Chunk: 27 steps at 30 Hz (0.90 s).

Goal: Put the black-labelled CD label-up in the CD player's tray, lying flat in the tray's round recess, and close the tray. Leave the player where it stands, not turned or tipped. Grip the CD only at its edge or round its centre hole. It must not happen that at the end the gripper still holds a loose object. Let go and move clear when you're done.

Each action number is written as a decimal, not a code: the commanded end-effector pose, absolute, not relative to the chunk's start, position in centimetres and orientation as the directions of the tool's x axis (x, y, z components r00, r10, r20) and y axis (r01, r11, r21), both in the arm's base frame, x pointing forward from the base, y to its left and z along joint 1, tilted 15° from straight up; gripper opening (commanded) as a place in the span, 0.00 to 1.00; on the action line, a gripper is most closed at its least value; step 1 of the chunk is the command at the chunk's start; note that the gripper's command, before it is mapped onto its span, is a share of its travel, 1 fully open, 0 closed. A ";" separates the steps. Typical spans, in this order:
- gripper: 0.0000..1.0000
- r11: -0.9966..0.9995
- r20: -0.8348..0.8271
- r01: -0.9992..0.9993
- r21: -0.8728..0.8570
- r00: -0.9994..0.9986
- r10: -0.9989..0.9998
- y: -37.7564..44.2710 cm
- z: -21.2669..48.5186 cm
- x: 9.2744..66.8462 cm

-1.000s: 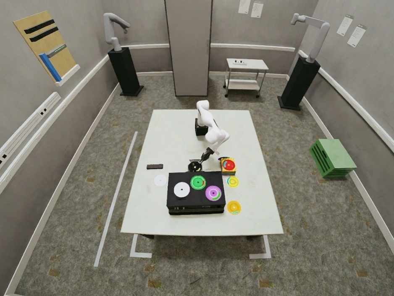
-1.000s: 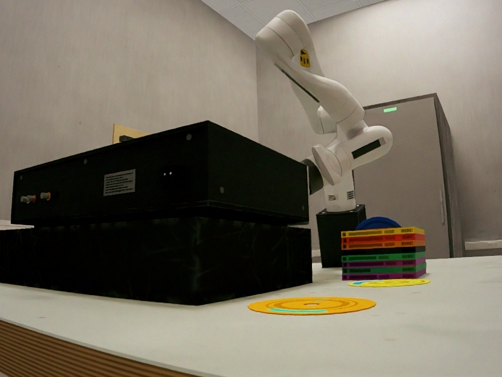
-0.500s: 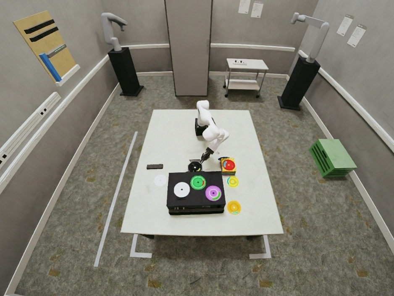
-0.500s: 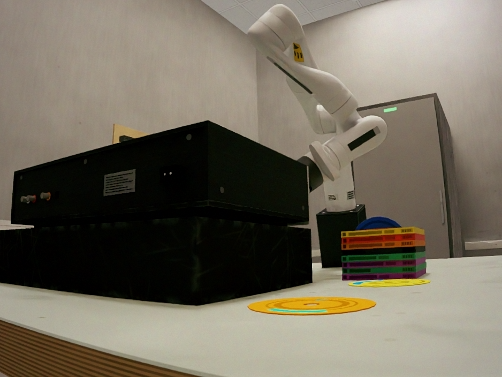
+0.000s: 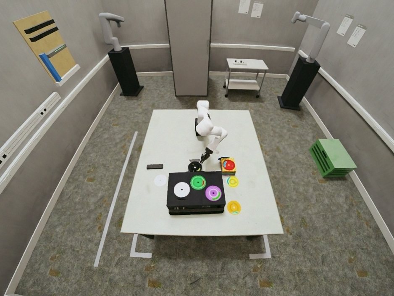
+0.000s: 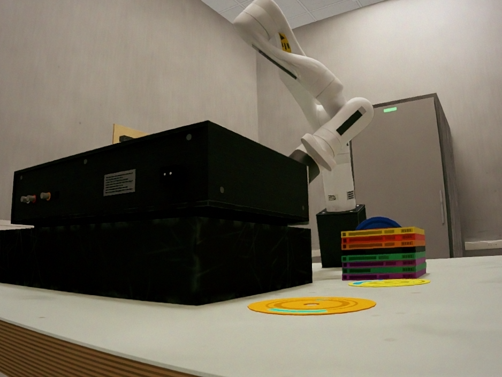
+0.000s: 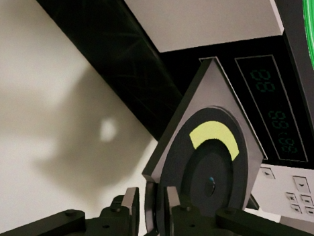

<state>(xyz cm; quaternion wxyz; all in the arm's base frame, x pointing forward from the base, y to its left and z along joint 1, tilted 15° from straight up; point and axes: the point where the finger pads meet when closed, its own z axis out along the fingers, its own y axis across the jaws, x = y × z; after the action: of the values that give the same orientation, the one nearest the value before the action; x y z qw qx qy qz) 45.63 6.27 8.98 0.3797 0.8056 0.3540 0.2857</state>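
Disc in tray, tray out, closing push pending

Gripper (image 5: 200, 162) (image 6: 312, 168) (image 7: 151, 202) hovering by the tray's outer end; fingers standing slightly apart, apparently gripping nothing. Black-labelled CD (image 5: 191, 166) (image 7: 178, 161) lying label-up in the tray (image 5: 194, 160) (image 7: 204, 87), seemingly within the recess; full seating not certain from here. Tray projecting from the CD player (image 5: 172, 178) (image 6: 121, 182) (image 7: 215, 23). Step in hand, my reading: moving from placing to closing. Next move is calling for checking flatness, then lining fingertips up with the tray's front edge and pushing straight inward, gently, without shifting the player.
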 end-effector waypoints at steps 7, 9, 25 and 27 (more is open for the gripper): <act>0.24 -0.516 0.208 0.396 0.760 0.604 0.770 5.1 10.1 46.3; 0.24 -0.525 0.208 0.413 0.745 0.604 0.770 5.0 10.2 46.4; 0.24 -0.568 0.208 0.499 0.655 0.604 0.770 4.8 10.3 46.5; 0.24 -0.572 0.208 0.506 0.646 0.603 0.770 4.8 10.3 46.5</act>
<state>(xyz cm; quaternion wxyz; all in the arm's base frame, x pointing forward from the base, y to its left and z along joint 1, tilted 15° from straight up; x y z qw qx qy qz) 46.16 5.58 9.75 0.2751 0.8486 0.3818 0.2417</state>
